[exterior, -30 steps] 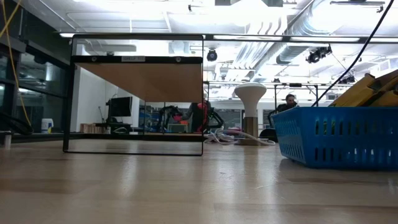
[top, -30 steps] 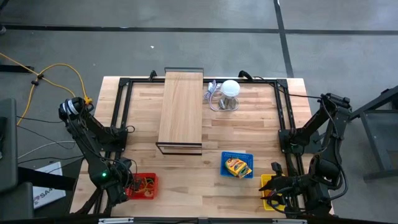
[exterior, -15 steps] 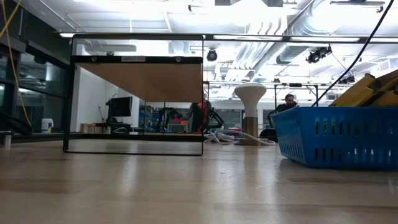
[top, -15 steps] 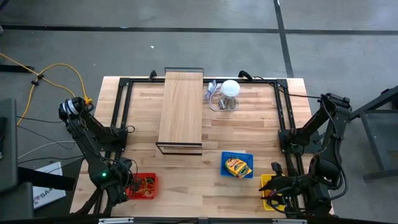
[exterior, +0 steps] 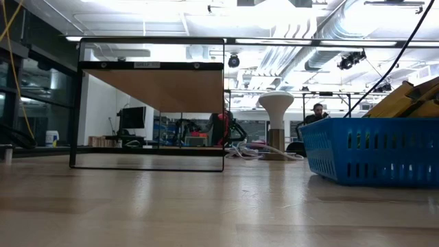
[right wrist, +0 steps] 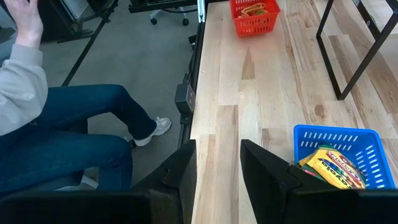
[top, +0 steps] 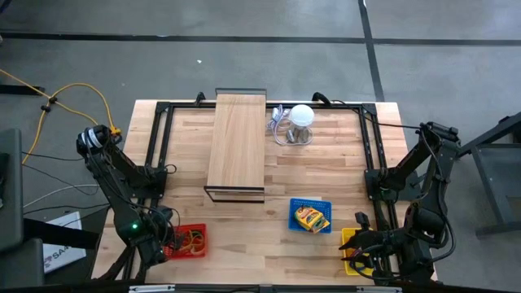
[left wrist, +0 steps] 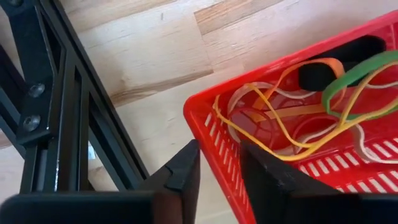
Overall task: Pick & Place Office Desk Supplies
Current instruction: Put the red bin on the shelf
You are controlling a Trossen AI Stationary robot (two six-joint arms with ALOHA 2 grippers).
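Left end effector (left wrist: pixel 219 171) sits low at the table's (top: pixel 326 171) front left corner, at the edge of the red basket (top: pixel 189 242). In the left wrist view its jaws stand a narrow gap apart astride the basket's rim; nothing is clamped. We note rubber bands (left wrist: pixel 298 102), tan, yellow-orange and one green, lying tangled inside the basket, beside a black object we cannot identify.

Right end effector (right wrist: pixel 217 165) hangs at the front right corner over the yellow basket (top: pixel 352 241). Its jaws stand slightly apart and we see nothing between them.

Blue basket (top: pixel 311 215) rests front centre-right and holds a yellow-orange pack (top: pixel 309 218). The wooden board (top: pixel 238 140) lies across the black frame mid-table. A white lamp with a wood-coloured base (top: pixel 302 115) sits near the far edge.

A seated person's legs (right wrist: pixel 81 134) show beside the table in the right wrist view.
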